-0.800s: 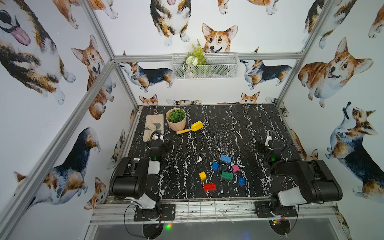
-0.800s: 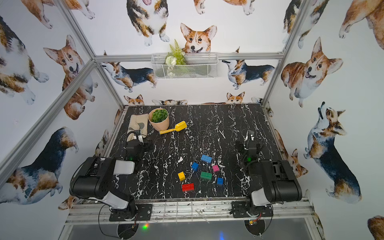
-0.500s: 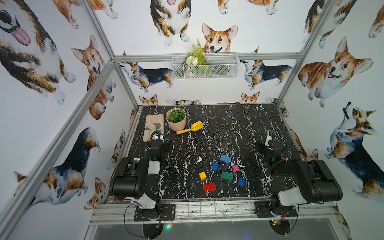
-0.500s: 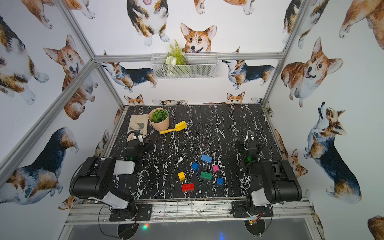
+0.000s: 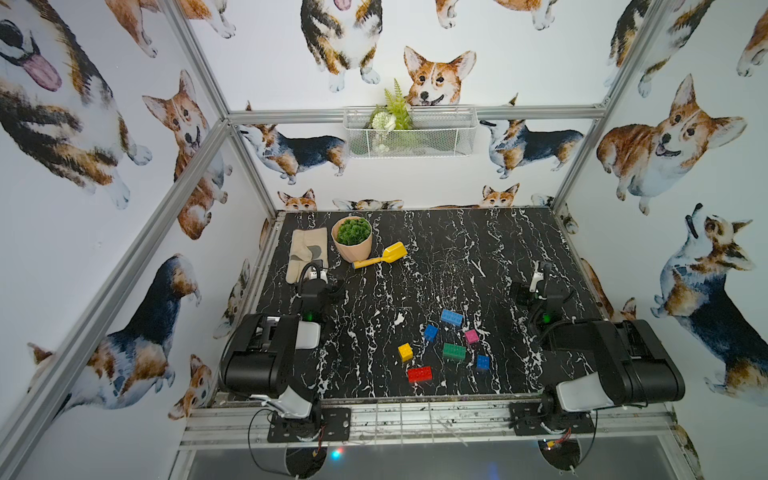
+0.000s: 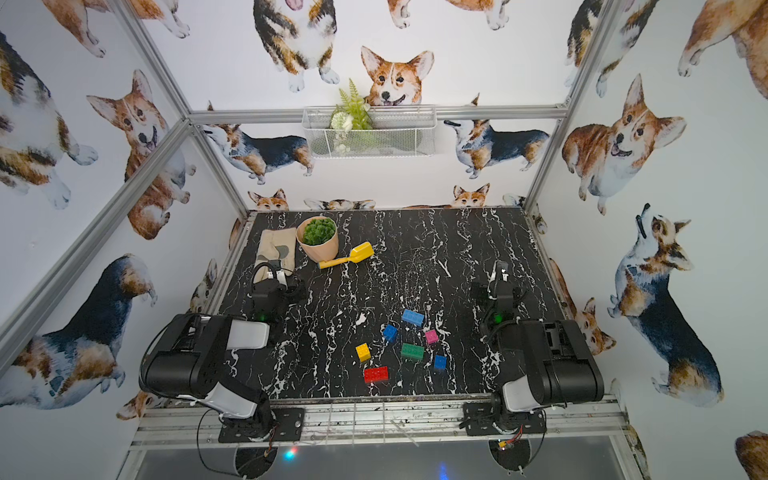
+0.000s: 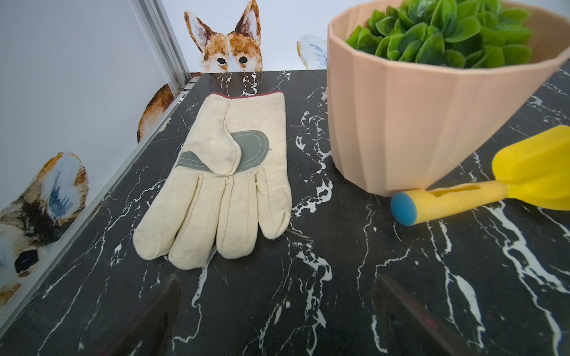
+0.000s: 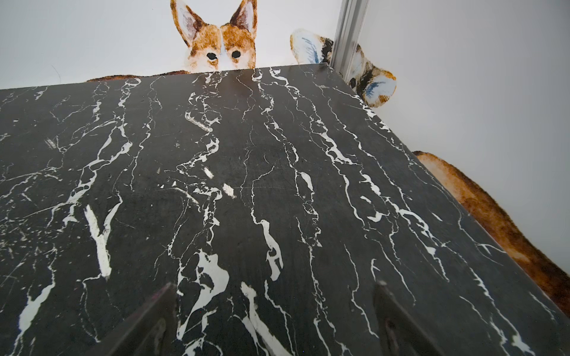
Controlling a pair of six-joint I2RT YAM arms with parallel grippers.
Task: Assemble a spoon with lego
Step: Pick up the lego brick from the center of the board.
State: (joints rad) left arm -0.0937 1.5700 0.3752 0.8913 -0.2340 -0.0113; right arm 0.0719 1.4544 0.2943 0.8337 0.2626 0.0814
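Several loose lego bricks lie apart on the black marble table near its front edge, in both top views: light blue (image 5: 451, 317), dark blue (image 5: 431, 332), pink (image 5: 471, 336), green (image 5: 454, 351), yellow (image 5: 405, 352), a second dark blue (image 5: 482, 362) and red (image 5: 419, 374). No spoon shows in any view. My left gripper (image 5: 318, 272) rests open at the table's left side, far from the bricks, with bare table between its fingers (image 7: 171, 296). My right gripper (image 5: 539, 272) rests open at the right side, empty, over bare marble (image 8: 275, 286).
A cream work glove (image 7: 228, 172) lies just ahead of the left gripper. Beside it stand a peach pot with a green plant (image 7: 416, 117) and a yellow toy shovel (image 7: 481, 194). A wire basket (image 5: 409, 133) hangs on the back wall.
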